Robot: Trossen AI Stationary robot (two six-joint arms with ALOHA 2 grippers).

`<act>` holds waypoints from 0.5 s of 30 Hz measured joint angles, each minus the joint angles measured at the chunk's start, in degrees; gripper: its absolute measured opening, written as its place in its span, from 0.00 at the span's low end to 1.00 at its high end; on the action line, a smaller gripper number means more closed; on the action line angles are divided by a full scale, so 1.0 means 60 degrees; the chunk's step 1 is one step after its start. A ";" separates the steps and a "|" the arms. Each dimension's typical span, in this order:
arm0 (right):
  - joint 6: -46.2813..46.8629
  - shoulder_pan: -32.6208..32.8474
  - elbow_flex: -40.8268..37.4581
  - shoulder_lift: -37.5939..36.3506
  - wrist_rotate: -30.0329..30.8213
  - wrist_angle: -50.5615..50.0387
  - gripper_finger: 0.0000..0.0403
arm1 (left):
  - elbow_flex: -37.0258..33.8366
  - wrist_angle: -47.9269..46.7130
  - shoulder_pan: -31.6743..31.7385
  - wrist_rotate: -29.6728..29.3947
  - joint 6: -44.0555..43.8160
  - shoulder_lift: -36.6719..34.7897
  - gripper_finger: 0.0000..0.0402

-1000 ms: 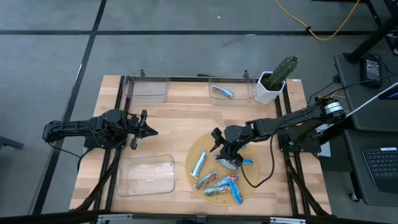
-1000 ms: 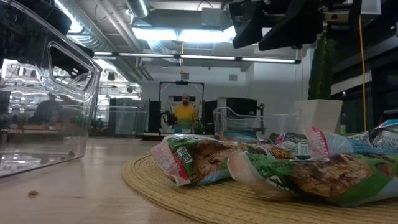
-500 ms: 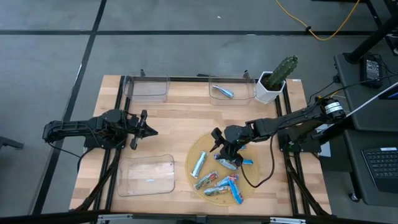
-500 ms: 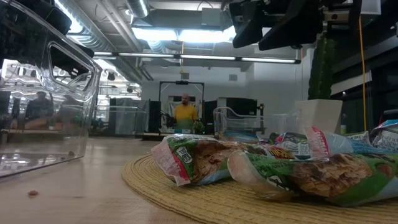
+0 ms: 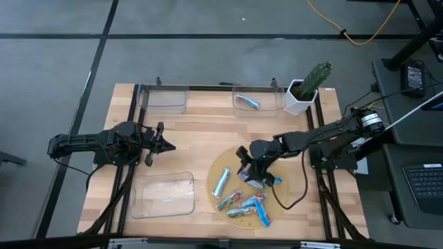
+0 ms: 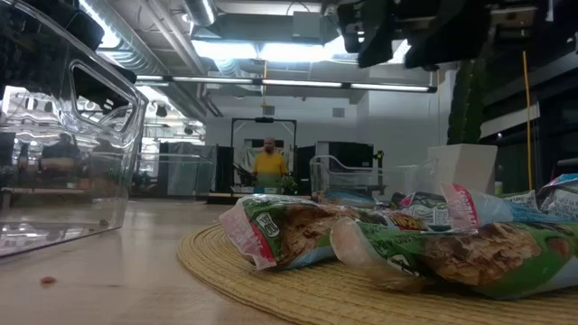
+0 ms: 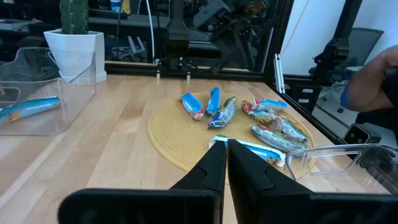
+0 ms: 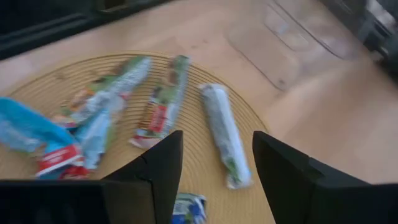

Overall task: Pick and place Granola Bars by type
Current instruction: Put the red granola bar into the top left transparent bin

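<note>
The granola bars lie in a loose heap on a round woven mat (image 5: 223,166). A silver bar (image 5: 221,182) (image 8: 224,134) lies apart at the mat's left, with green/red bars (image 5: 227,202) (image 8: 165,102) and blue ones (image 5: 266,181) beside it. One more blue bar (image 5: 247,102) lies in the far right tray (image 5: 257,92). My right gripper (image 5: 244,160) (image 8: 217,180) hovers open above the mat, with the silver bar just ahead of its fingers, touching nothing. My left gripper (image 5: 165,145) (image 7: 225,163) waits shut at the table's left.
A clear tray (image 5: 164,98) stands at the far left and another (image 5: 163,194) at the near left. A cactus in a white pot (image 5: 304,90) stands at the far right corner. In the low view a person (image 6: 267,162) stands far off in the room.
My right gripper has shifted a little over the mat, toward the table's near right, staying open. The bars have not moved.
</note>
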 joint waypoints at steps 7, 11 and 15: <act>-0.0256 0.0201 0.0000 0.0086 -0.0455 -0.0347 0.49 | 0.0002 0.0000 0.0001 0.0000 0.0000 -0.0001 0.03; 0.0170 0.0269 0.0004 0.0490 -0.0265 -0.0388 0.54 | 0.0000 0.0000 0.0000 0.0000 0.0000 -0.0001 0.02; 0.0514 0.0263 0.0004 0.0985 0.1079 -0.0453 0.62 | 0.0003 0.0000 0.0001 0.0000 0.0000 0.0002 0.02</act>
